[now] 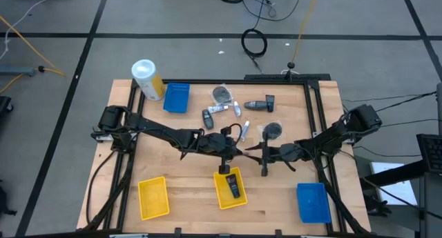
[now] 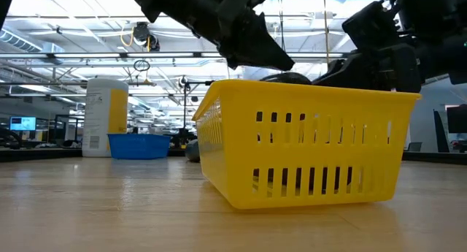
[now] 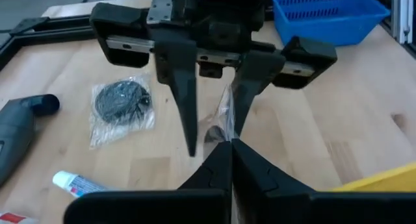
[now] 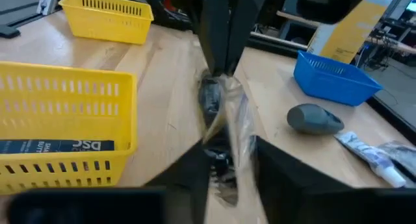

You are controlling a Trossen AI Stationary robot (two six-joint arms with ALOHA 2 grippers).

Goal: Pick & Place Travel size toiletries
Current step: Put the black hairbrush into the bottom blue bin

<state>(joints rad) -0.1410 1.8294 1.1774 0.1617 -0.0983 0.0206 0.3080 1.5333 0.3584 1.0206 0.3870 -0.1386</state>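
Both wrist views show a clear-wrapped packet (image 4: 224, 130) pinched in the clenched left gripper (image 4: 221, 68), above the yellow tray (image 1: 222, 194). The right gripper (image 4: 227, 162) straddles the packet's lower end; I cannot tell if it grips.

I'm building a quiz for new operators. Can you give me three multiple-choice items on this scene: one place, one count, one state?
1. Where is the canister?
A. In a yellow tray
B. Beside a blue tray
C. Between the arms

2. How many yellow trays are there?
A. One
B. Two
C. Four

3. What is the left tool doing?
A. Shut on the clear-wrapped packet
B. Wide open
C. Out of view

B: the canister stands next to the blue tray.
B: there is one yellow tray at the left and another at the middle.
A: the left tool pinches the packet, facing the right tool at the table's centre.
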